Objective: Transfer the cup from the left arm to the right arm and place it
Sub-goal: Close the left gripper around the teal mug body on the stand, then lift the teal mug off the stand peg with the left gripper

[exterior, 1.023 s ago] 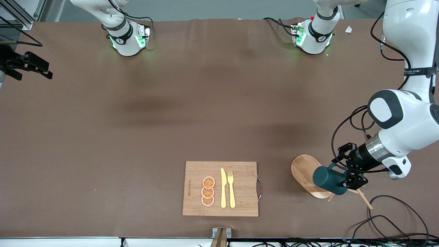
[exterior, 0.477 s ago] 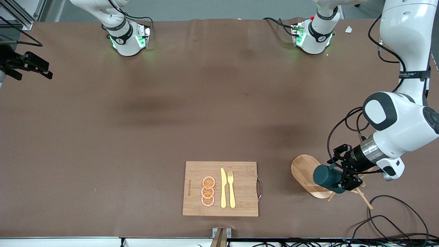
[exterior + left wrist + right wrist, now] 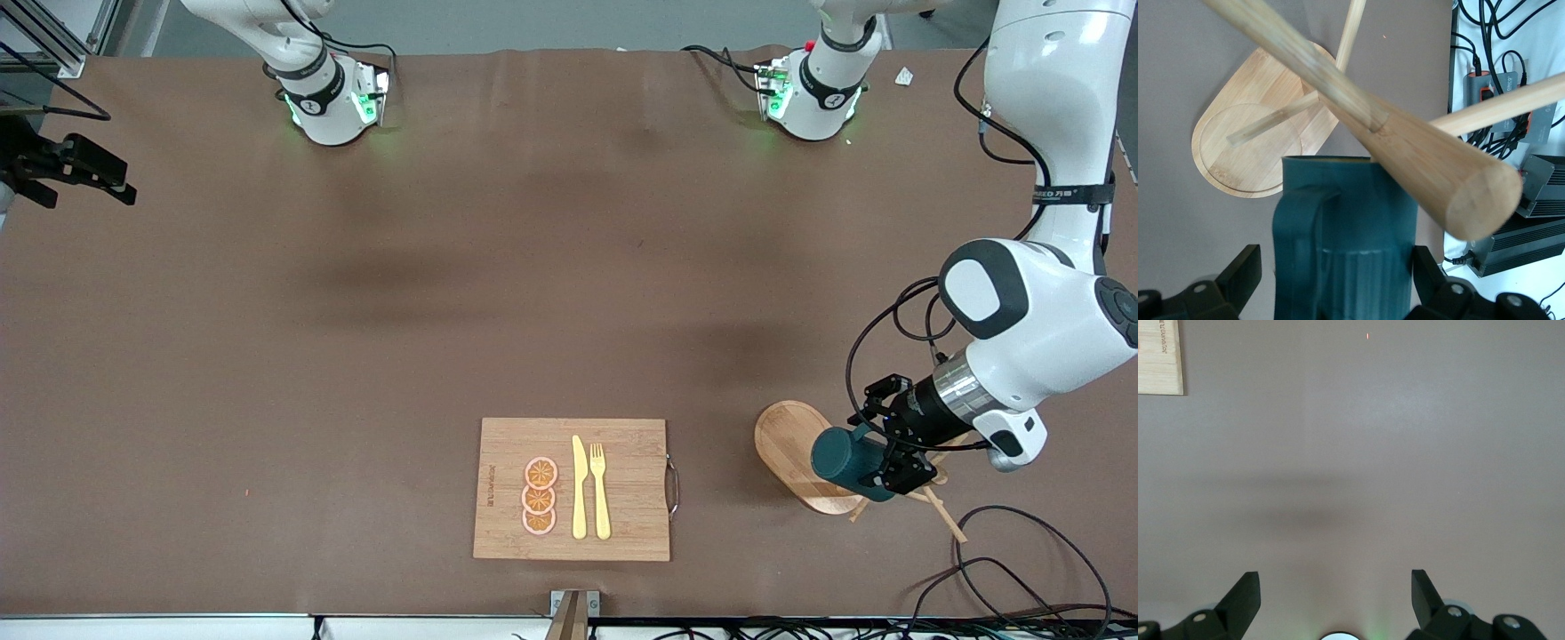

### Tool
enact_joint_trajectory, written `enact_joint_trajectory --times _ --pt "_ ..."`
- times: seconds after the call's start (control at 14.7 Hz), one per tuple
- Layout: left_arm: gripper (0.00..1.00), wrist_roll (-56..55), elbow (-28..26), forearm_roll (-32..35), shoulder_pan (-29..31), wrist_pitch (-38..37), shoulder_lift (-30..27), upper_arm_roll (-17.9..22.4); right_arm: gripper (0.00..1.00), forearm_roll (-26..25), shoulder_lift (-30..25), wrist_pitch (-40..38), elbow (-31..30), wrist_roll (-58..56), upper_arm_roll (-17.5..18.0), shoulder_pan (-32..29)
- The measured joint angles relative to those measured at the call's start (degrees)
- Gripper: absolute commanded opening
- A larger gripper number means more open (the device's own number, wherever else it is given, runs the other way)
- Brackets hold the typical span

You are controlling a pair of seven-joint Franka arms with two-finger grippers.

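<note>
front view hides the cup (image 3: 849, 462) rim; left hand (image 3: 893, 458) is open around it; right hand (image 3: 1335, 600) waits, spread wide.

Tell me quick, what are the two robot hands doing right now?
Left gripper: jaws open around the cup, over the wooden tray.
Right gripper: jaws open, holding nothing, waiting over bare table.

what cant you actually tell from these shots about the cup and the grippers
- Cup inside: its opening is not seen in the front view or the left wrist view.
- Left gripper contact: in the left wrist view the cup fills the gap between the fingers; the touching faces are hidden.
- Wooden stand: its foot is hidden by the cup.
- Right gripper: open over bare table; the front view does not clearly show it.
</note>
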Motion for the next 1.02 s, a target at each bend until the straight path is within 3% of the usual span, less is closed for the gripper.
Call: enact_joint_trajectory --times 0.55,1.02 --pt "0.98 0.28 0.79 -0.57 -0.02 0.03 1.04 -0.03 1.0 0.0 0.0 0.0 0.0 -0.04 0.0 0.0" --pt "0.78 0.3 1.6 -0.61 -0.01 0.17 1.66 -0.03 1.0 0.0 0.0 0.03 0.0 -0.11 0.04 0.0"
